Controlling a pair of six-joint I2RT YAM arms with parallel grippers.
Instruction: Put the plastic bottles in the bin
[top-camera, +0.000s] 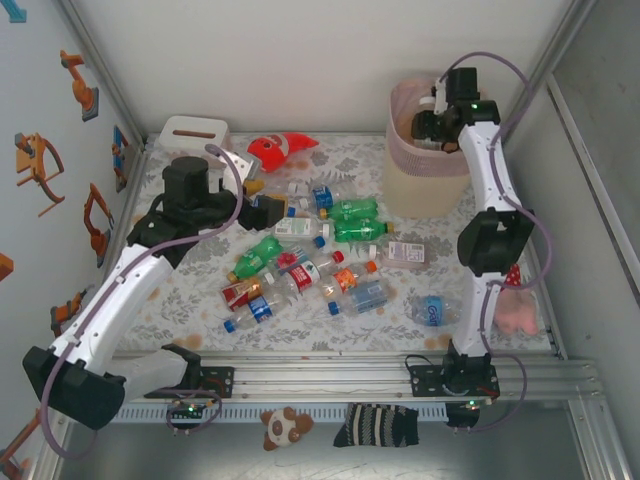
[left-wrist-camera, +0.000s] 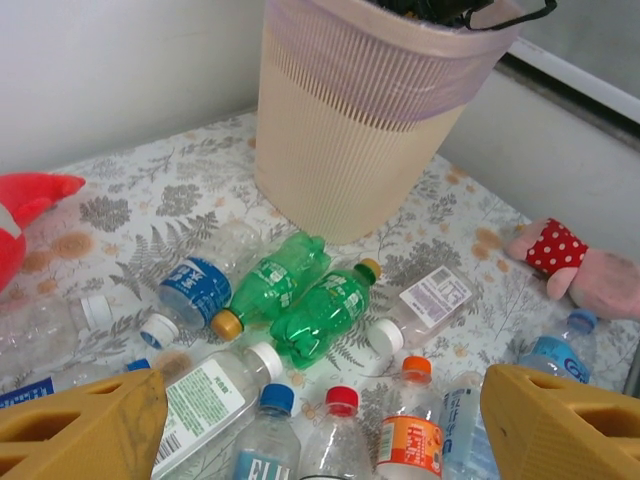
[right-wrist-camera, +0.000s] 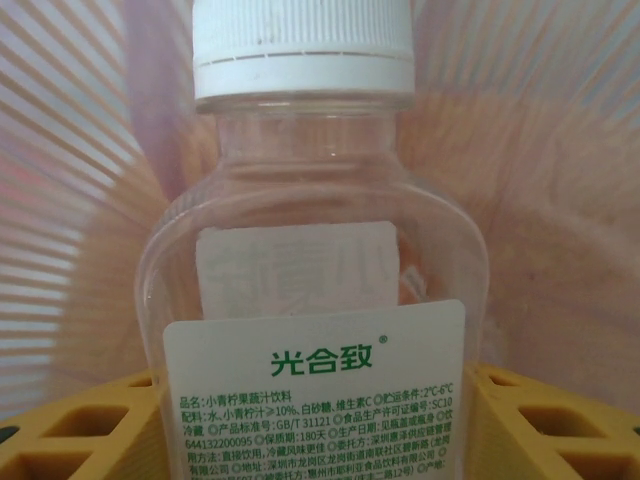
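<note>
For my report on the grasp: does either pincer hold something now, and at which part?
The right pincer holds a clear white-capped bottle by its labelled lower body. The left pincer is open and holds nothing.

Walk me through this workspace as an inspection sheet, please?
Surface: table under a floral cloth.
Job's things: loose bottles lying mid-table; bin upright at the far right.
Clutter: fish toy, tissue box, pink plush.
End effectors: left end effector open above the bottles; right end effector shut on a white-capped bottle over the bin.
Cables: purple cable looping on the left, another on the right.
Surroundings: white walls; stickers on the left one.
</note>
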